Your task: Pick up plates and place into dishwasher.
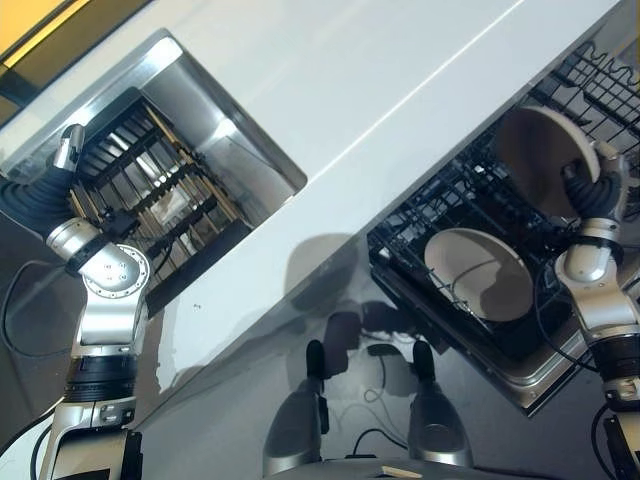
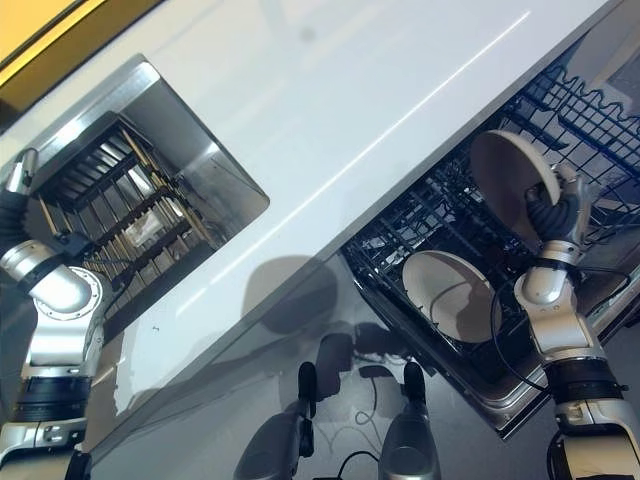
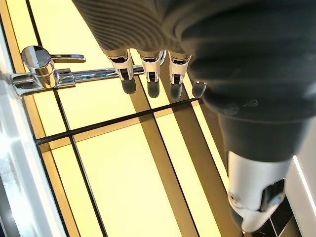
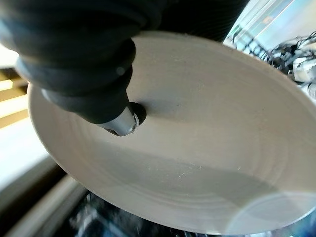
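The plate (image 4: 197, 143) held in the right hand (image 1: 597, 195) is looking like smooth, matt, pale ceramic with faint concentric rings. The second plate (image 1: 480, 272) is showing the same dull finish, sitting in a black wire dishwasher rack (image 1: 450, 205). The white worktop (image 1: 400, 90) is gleaming smooth and glossy. The sink (image 1: 215, 120) is shining as brushed metal, and the tap (image 3: 44, 69) is glinting as polished chrome.

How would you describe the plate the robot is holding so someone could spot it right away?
Start at the open dishwasher rack, the black wire basket beside the white countertop. Two pale round plates are there. The held plate is the upper one, lifted on edge above the rack in the right hand, while the other plate already rests among the wires.
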